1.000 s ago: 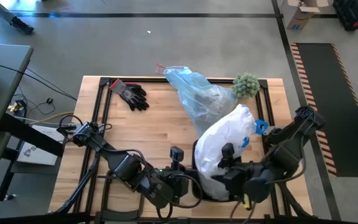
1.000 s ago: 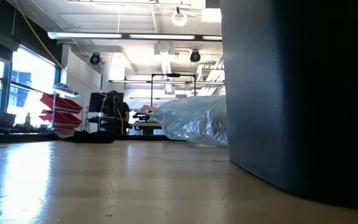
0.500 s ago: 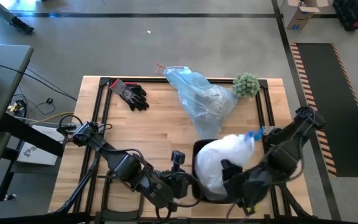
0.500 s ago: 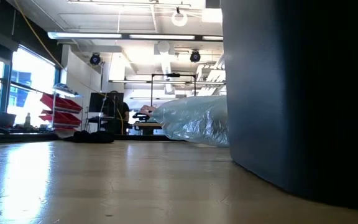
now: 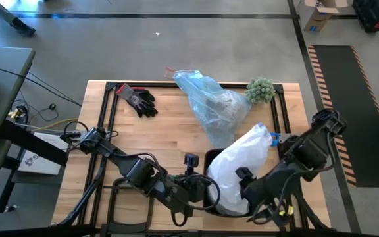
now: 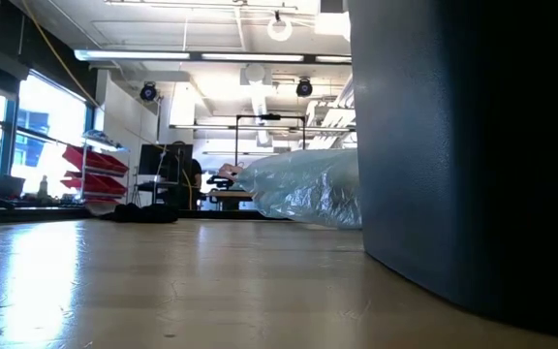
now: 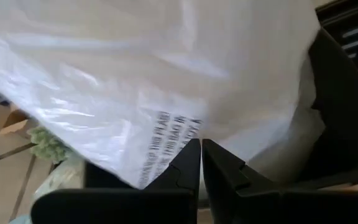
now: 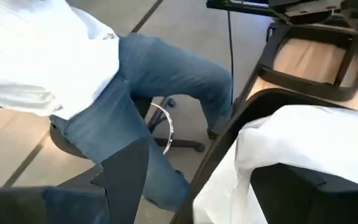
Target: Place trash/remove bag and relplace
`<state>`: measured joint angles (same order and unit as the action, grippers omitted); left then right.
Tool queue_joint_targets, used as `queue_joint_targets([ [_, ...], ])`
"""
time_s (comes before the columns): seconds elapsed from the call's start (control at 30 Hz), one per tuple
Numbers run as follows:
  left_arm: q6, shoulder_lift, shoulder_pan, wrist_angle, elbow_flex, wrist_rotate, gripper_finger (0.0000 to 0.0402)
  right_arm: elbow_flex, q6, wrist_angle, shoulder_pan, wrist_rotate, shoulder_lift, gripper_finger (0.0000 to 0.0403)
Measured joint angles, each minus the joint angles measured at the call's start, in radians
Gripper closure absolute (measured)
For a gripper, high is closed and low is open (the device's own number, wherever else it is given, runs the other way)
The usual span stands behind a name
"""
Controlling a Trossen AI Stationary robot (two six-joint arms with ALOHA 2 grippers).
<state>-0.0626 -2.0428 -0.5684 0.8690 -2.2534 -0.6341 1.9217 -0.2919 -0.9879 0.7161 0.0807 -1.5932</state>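
The white bag (image 5: 239,168) you are fitting sits in the dark bin (image 5: 210,158) at the table's near edge, right of centre, its loose top billowing up and leaning toward the far right. Your left claw (image 7: 201,163) is pressed together at the bin's left rim, seemingly pinching the bag's edge against it; the wrist view shows white film right at its tips. Your right claw (image 8: 194,171) stands spread at the bin's near right corner, with the bag's edge between its fingers but not yet clamped. That right arm is nearer the slack side. The blue bag (image 5: 209,104) lies just beyond the bin, long axis running far-left to near-right; the plant (image 5: 260,90) and glove (image 5: 137,99) are well clear. Open room lies left.
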Motion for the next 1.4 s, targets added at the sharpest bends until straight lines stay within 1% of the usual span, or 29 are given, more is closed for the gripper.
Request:
queue_joint_targets([
  [0.1,-0.003,-0.029,0.006,-0.008,-0.001,0.043,0.0402,-0.008,-0.031,-0.032,0.023,-0.046,-0.002,0.0158],
  [0.17,-0.035,-0.052,0.008,-0.016,-0.001,0.080,0.0401,-0.030,-0.062,-0.053,0.037,-0.087,-0.002,0.0158],
  [0.27,-0.089,-0.074,0.011,-0.051,-0.003,0.094,0.0401,-0.047,-0.135,-0.122,0.057,-0.161,-0.004,0.0158],
  [0.33,-0.104,-0.082,0.014,-0.062,-0.004,0.092,0.0401,-0.052,-0.177,-0.190,0.064,-0.186,-0.004,0.0158],
  [0.5,-0.089,-0.083,0.036,-0.058,-0.004,0.099,0.0401,-0.036,-0.310,-0.405,0.055,-0.184,-0.006,0.0158],
  [0.63,-0.088,-0.084,0.052,-0.055,-0.004,0.099,0.0401,0.007,-0.362,-0.502,0.030,-0.160,-0.005,0.0158],
  [0.87,-0.051,-0.084,0.077,-0.027,-0.003,0.092,0.0401,0.101,-0.280,-0.554,0.034,-0.182,-0.005,0.0158],
  [1.03,-0.020,-0.082,0.087,0.039,-0.004,0.087,0.0401,0.177,-0.365,-0.582,0.069,-0.177,0.000,0.0158],
  [1.1,-0.019,-0.083,0.089,0.064,-0.003,0.064,0.0401,0.197,-0.425,-0.580,0.101,-0.180,0.008,0.0158],
  [1.17,-0.026,-0.085,0.089,0.096,0.001,0.020,0.0401,0.200,-0.481,-0.583,0.136,-0.215,0.019,0.0158],
  [1.3,-0.074,-0.104,0.089,0.104,0.009,-0.005,0.0402,0.162,-0.540,-0.583,0.206,-0.300,0.024,0.0158],
  [1.33,-0.082,-0.099,0.089,0.094,0.008,-0.013,0.0402,0.146,-0.542,-0.582,0.224,-0.334,0.023,0.0158],
  [1.4,-0.098,-0.087,0.091,0.078,0.001,-0.031,0.0402,0.099,-0.551,-0.584,0.257,-0.452,0.024,0.0158],
])
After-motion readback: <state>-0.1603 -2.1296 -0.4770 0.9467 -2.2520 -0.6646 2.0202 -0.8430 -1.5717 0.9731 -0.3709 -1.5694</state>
